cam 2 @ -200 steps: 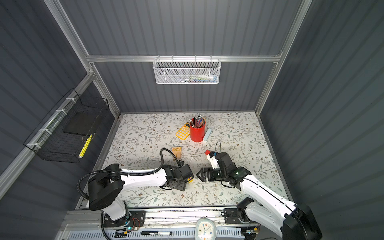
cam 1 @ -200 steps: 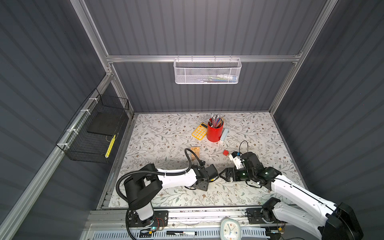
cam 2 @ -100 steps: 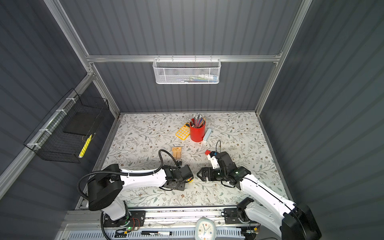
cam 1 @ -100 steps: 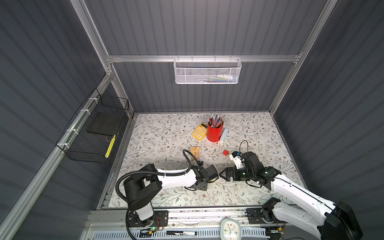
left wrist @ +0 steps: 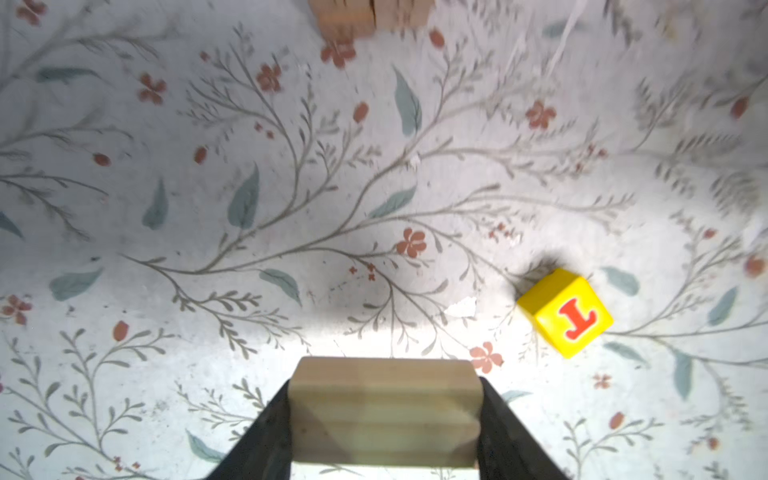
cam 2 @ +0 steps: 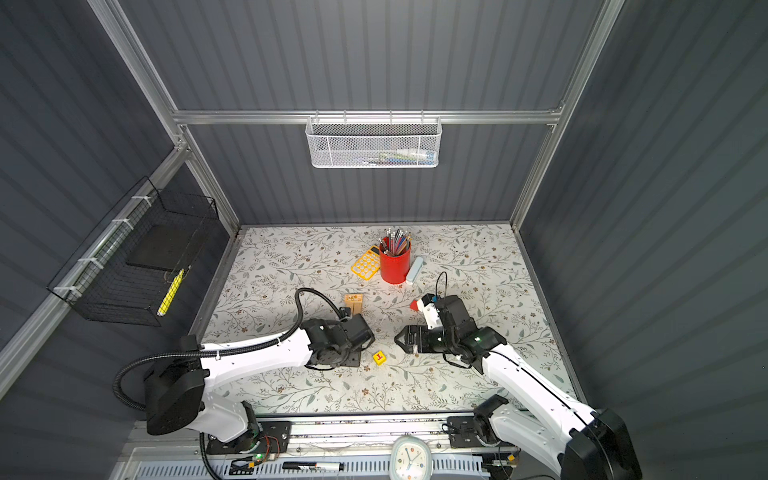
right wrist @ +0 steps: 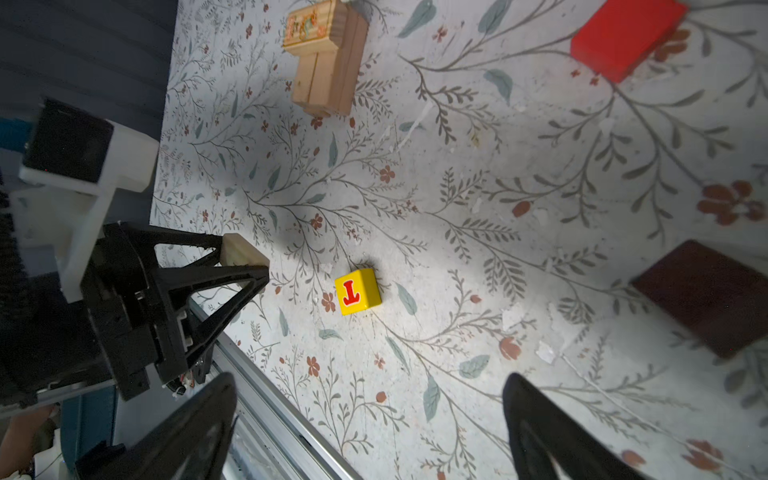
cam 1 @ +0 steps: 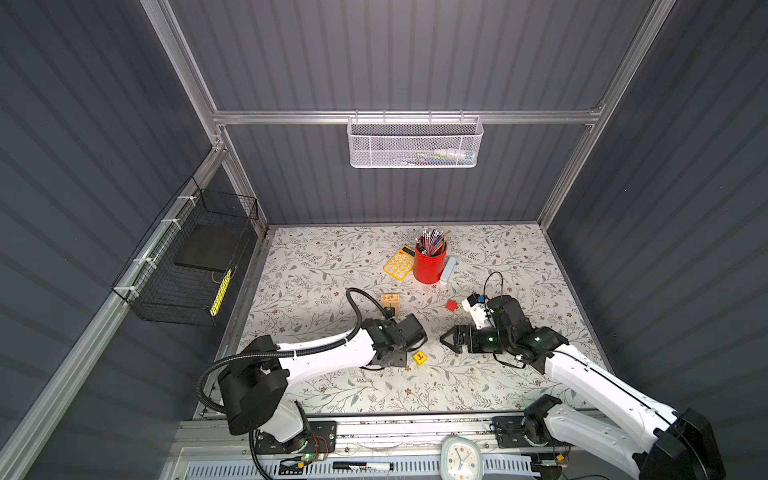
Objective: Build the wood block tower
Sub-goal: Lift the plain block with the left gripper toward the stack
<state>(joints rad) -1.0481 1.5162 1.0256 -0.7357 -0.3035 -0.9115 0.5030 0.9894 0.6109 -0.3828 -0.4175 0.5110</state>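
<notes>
Floral table (cam 1: 316,266): the loose pieces lie scattered across the middle, so a low sweep by either arm could scatter them.
Right gripper (right wrist: 369,380): the fingers stand wide with nothing between them, facing the left one across the yellow cube; if both arms close in together, they could clash.
Left gripper (left wrist: 384,419): the fingers are clamped on a pale wooden block, held near their tips, where it could pivot or slip out in transit.
Started tower (cam 1: 390,303): pale blocks stand near the table's middle, beyond the left gripper, with a printed block across the top; a nudge on approach would likely topple it.
Dark brown piece (right wrist: 706,295): it lies near the right gripper and could be dragged.
Red block (cam 1: 451,305): it lies apart from the tower, low risk.
Pale wooden block (left wrist: 382,386): set off-centre, it may tip off.
Yellow cube (cam 1: 420,357): it lies just beside the left gripper and is easily knocked.
</notes>
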